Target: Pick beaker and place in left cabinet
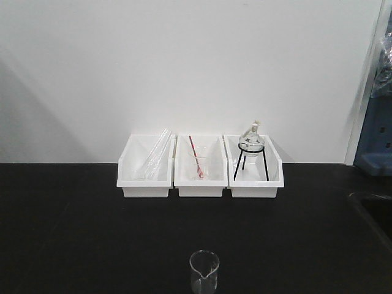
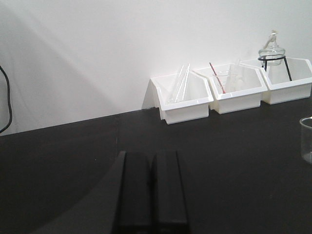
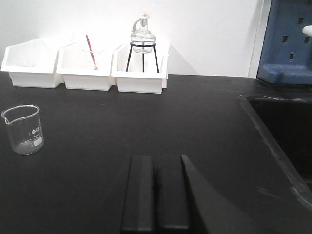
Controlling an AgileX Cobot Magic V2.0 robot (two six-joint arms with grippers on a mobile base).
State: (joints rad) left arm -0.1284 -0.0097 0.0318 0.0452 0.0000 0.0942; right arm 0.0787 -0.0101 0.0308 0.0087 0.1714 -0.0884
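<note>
I've got a black bench (image 1: 73, 233) filling the lower half of my front view, matte, running back to a white wall (image 1: 184, 61). Three white bins sit on it in a row right at that wall: left bin (image 1: 145, 184), middle bin (image 1: 200, 184), right bin (image 1: 255, 184). They stand side by side, low fronts facing me. Well apart from them, near the front edge and roughly in line with the middle bin, the beaker (image 1: 204, 271) stands upright on the bare top. Off to the right the bench drops into a dark sink (image 3: 287, 131) — and behind it a blue unit (image 3: 287, 44) stands by the wall.
</note>
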